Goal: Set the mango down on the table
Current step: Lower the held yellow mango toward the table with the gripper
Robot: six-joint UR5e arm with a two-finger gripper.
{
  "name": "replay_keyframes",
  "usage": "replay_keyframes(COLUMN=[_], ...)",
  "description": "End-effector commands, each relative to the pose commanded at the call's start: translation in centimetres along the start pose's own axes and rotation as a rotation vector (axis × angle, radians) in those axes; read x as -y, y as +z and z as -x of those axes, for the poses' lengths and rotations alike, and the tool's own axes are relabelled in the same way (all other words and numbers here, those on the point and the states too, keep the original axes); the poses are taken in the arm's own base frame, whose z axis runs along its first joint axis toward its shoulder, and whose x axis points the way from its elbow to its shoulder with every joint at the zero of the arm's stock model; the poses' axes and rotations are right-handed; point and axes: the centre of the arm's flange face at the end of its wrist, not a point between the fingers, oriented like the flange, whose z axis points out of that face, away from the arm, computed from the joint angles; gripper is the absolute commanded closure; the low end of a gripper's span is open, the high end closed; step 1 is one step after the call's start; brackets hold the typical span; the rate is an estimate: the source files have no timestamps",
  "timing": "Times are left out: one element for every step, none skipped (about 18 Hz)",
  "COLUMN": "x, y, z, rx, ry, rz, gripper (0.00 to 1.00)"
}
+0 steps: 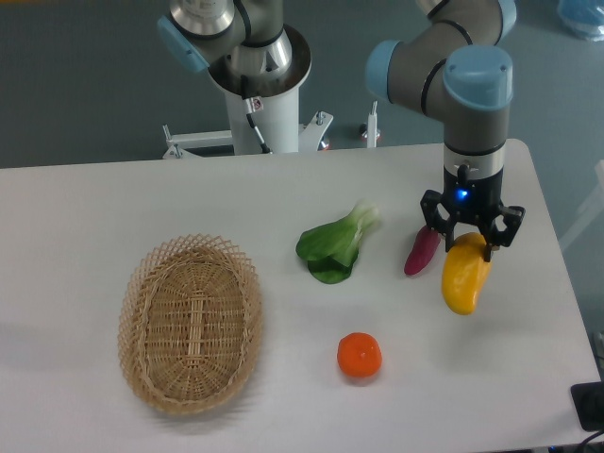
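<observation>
White and matte, the broad desk (113,208) with its rounded corners fills most of my view, with a grey-blue floor behind it and the arm's white pedestal at the far edge. From my seat I see the grey arm with pale blue joint caps reaching down over the right side of the desk, a small blue light glowing on its wrist.

Its black two-finger claw (469,247) is closed on the upper end of the elongated yellow mango (464,276); the fingers sit against the fruit on either side, opened only as wide as the fruit itself. The mango hangs nearly upright, tilted a little, its lower end pointing toward the near edge. Its skin is smooth and glossy, bright yellow with an orange tinge near the top where the claw holds it, and its body curves slightly. Its lower tip hangs clear of the desk.

Just left of the mango lies a small dark red-purple oblong vegetable (422,251), close beside the claw. Farther left is a leafy green bok choy (335,247). Nearer to me rests a round orange fruit (360,355), and at the left stands an oval woven wicker basket (191,323).
</observation>
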Motion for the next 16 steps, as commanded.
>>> replay_keyframes(x=[0.0, -0.1, 0.0, 0.0, 0.0, 0.0, 0.1, 0.3, 0.9, 1.4, 1.6, 1.7, 2.0, 2.7, 2.9, 3.0], y=[0.2, 0.4, 0.6, 0.9, 1.5, 2.3, 2.9, 3.9, 4.5, 5.1, 5.7, 6.4, 7.5, 8.6, 9.3, 9.5], z=[-0.2, -0.4, -0.3, -0.2, -0.3, -0.3, -0.3, -0.5, -0.9, -1.2, -1.4, -1.3, -1.7, -2.3, -2.5, -2.5], rx=[-0.003, -0.009, -0.01, -0.013, -0.02, -0.029, -0.032, -0.042, -0.042, -0.038, -0.038, -0.042, -0.055, -0.062, -0.062, -0.061], ry=[0.001, -0.001, 0.0, -0.001, -0.001, -0.007, -0.029, -0.068, -0.075, -0.083, -0.112, -0.148, -0.168, -0.164, -0.169, -0.181], rz=[0.001, 0.003, 0.004, 0.005, 0.008, 0.011, 0.012, 0.014, 0.011, 0.008, 0.006, 0.007, 0.012, 0.014, 0.014, 0.013], gripper=[0.48, 0.48, 0.48, 0.48, 0.48, 0.48, 0.48, 0.48, 0.48, 0.48, 0.48, 0.48, 0.48, 0.48, 0.48, 0.48])
